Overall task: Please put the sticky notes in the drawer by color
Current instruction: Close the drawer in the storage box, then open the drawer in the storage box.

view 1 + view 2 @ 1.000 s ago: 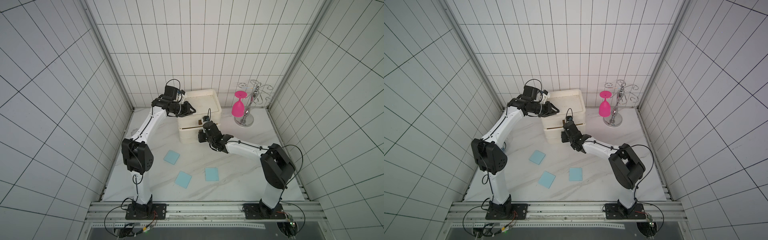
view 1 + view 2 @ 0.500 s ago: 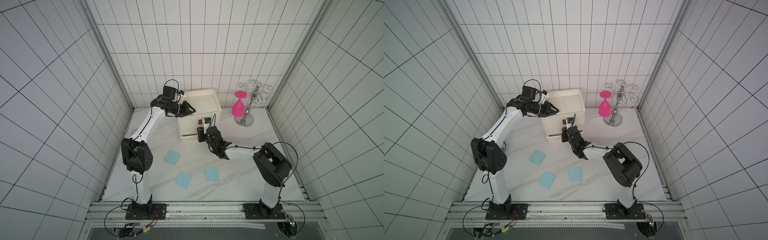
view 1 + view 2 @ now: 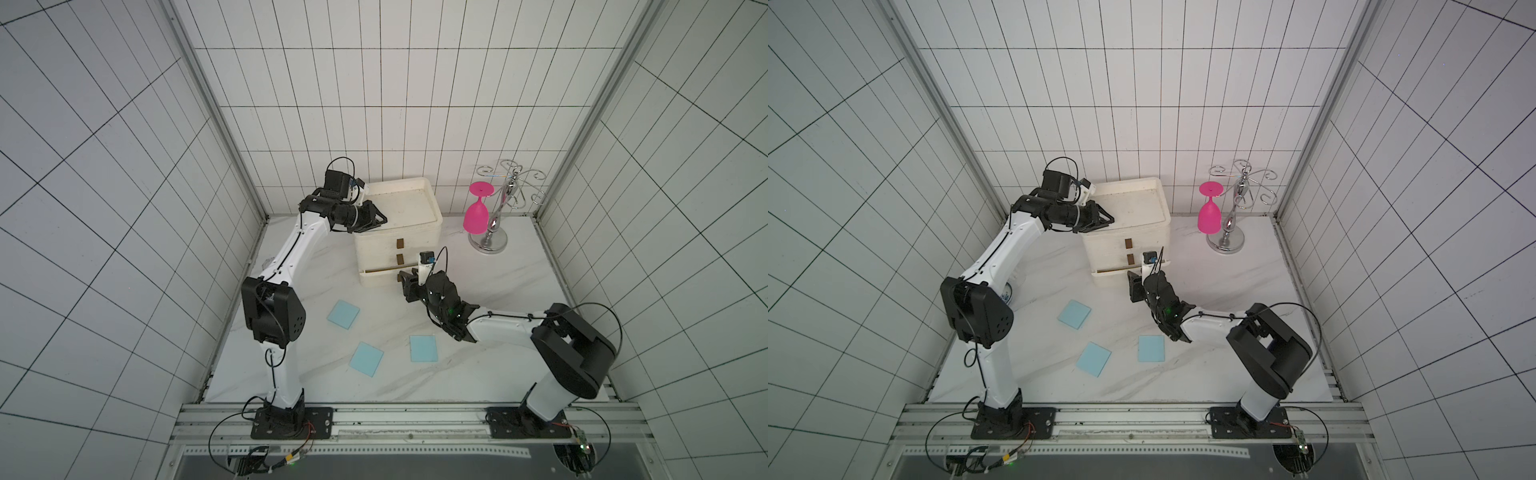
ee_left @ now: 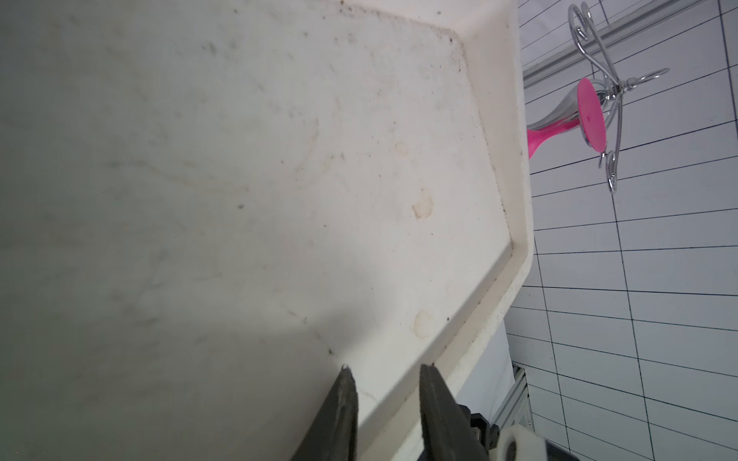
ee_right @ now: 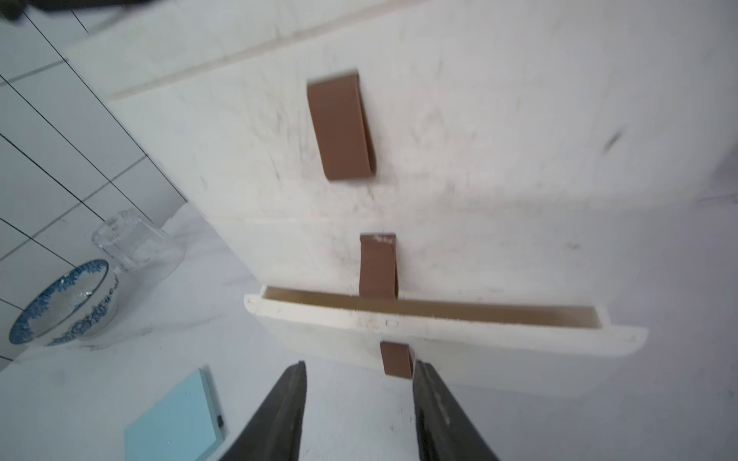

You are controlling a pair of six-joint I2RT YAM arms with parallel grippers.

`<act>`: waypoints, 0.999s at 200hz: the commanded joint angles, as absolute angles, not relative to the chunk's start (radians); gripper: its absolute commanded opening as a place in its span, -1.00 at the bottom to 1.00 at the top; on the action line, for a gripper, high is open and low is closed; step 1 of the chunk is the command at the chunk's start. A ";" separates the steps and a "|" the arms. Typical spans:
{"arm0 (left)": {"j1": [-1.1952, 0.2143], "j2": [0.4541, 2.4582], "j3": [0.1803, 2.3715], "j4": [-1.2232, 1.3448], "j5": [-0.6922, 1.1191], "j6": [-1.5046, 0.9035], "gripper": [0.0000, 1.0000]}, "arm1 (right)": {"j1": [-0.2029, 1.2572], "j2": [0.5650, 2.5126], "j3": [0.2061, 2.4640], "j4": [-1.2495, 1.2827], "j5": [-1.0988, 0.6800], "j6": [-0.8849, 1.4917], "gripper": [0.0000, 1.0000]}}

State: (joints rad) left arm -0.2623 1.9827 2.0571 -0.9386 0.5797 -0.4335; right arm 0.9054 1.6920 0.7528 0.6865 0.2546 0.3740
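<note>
The off-white drawer chest is seen at the back of the bench. Its bottom drawer is pulled out by a narrow slit. The contents cannot be made out, and the right wrist view is blurred. The right hand is released, with its fingers spread just before that drawer's brown handle and nothing gripped. The left hand is set astride the chest's raised top rim and is seemingly clenched on it. Its body is cut off by the frame. 3 light blue sticky notes are lying apart on the bench in front of the chest. 1 note is cropped by the frame edge in the right wrist view.
</note>
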 commanded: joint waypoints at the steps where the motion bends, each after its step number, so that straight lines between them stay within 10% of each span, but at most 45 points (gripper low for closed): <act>1: -0.257 2.052 2.162 -1.054 0.456 -0.417 -0.39 | 0.908 1.770 0.726 0.765 0.283 0.447 -0.05; 49: -0.269 2.185 2.403 -1.148 0.378 -0.399 -0.38 | 0.908 1.898 0.770 0.863 0.305 0.480 -0.01; 200: -0.279 2.164 2.232 -1.126 0.407 -0.368 -0.37 | 0.896 2.078 0.922 0.894 0.370 0.471 -0.13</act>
State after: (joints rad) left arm -0.2779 2.1292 2.2829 -0.9916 0.4141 -0.3798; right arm 0.9031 2.0464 0.8841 0.8970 0.3420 0.4694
